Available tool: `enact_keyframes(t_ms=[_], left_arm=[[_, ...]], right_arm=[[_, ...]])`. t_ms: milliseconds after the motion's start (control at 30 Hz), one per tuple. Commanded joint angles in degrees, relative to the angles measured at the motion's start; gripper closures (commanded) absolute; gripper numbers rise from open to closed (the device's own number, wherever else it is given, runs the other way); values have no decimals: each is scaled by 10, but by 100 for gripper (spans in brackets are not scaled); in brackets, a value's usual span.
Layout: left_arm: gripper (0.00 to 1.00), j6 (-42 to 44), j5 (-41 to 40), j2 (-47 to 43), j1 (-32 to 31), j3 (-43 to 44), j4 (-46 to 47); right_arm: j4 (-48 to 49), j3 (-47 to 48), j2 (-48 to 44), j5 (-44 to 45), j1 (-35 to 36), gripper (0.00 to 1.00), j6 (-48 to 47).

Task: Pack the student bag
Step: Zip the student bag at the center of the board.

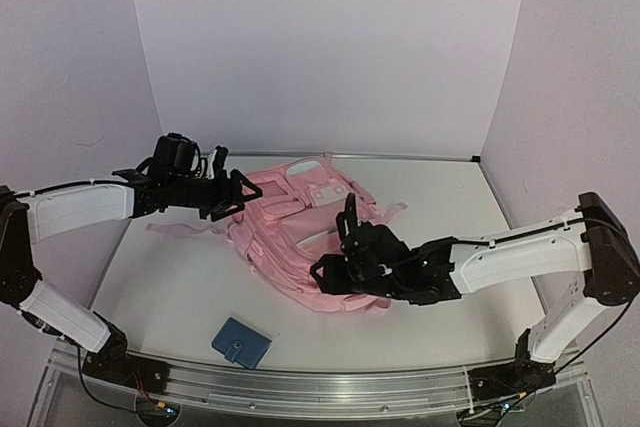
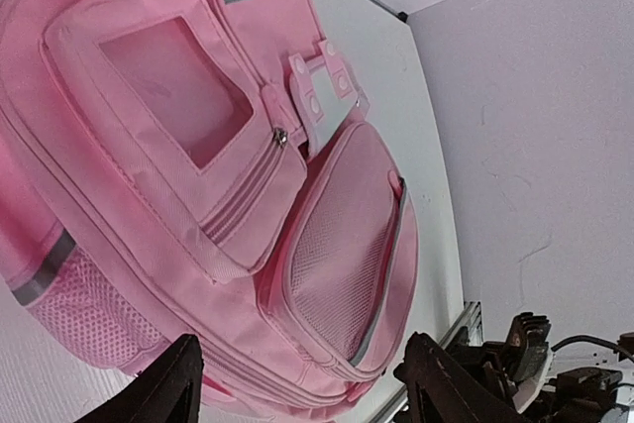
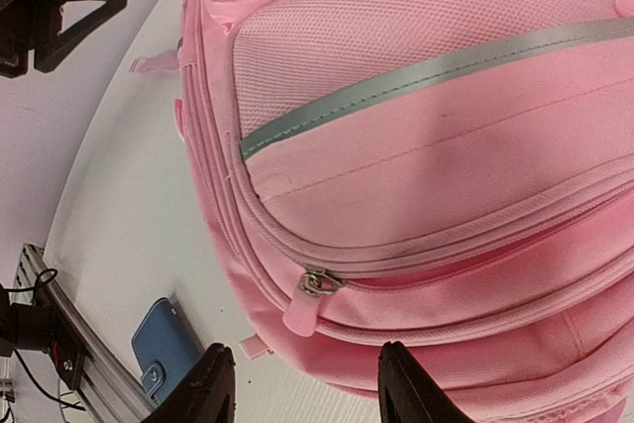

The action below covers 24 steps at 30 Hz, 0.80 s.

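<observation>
Looking down at the large soft pink fabric backpack (image 1: 295, 232) lying front-up on the white table (image 1: 170, 282), sitting between the two arms; showing several zipped front pockets, pale trim and a pink strap (image 1: 185, 230) trailing out flat from the backpack's left side.

Finding the left gripper (image 1: 237, 202) hanging at the backpack's far left corner, with its black fingers (image 2: 163, 383) spread wide apart and clamping nothing; facing, in the left wrist view, a flat pocket with a clear window (image 2: 173, 86), a mesh-fronted pocket (image 2: 342, 255) edged by a grey stripe, and a mesh side pocket (image 2: 84, 309); not being able to tell whether the fingers are touching the fabric.

Finding the right gripper (image 1: 333, 244) poised over the backpack's near right part, fingers (image 3: 213, 383) likewise standing well apart and gripping nothing; looking, in the right wrist view, straight onto a rounded front pocket crossed by a grey reflective stripe (image 3: 426, 71), with a small metal zip pull (image 3: 315, 284) lying on the curved zip just beyond the finger gap; appearing not to touch the pull.

Noting a small blue snap-closed wallet (image 1: 241, 343) lying flat on the table, apart from the backpack on its near left side, close to the aluminium rail (image 1: 300, 387) running along the table's near edge.
</observation>
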Motion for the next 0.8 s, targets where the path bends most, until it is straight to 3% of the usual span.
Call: enact_keyframes(t_ms=[0,233,533,700,767], left_arm=[[29,-77,-37,12,-35,-7,25],[28,-93,-39,86,-88,29,26],[29,-104,-32,128,-107,41,38],[40,-107,-19,158,-112,51,44],[50,-107,-20,168,-113,50,47]], right_arm=[[-39,46,45,46,14,50,11],[-67,95,105,81,25,58,39],[-103,119,124,137,25,62,102],[-115,123,128,137,25,82,106],[-116,120,120,135,25,91,105]])
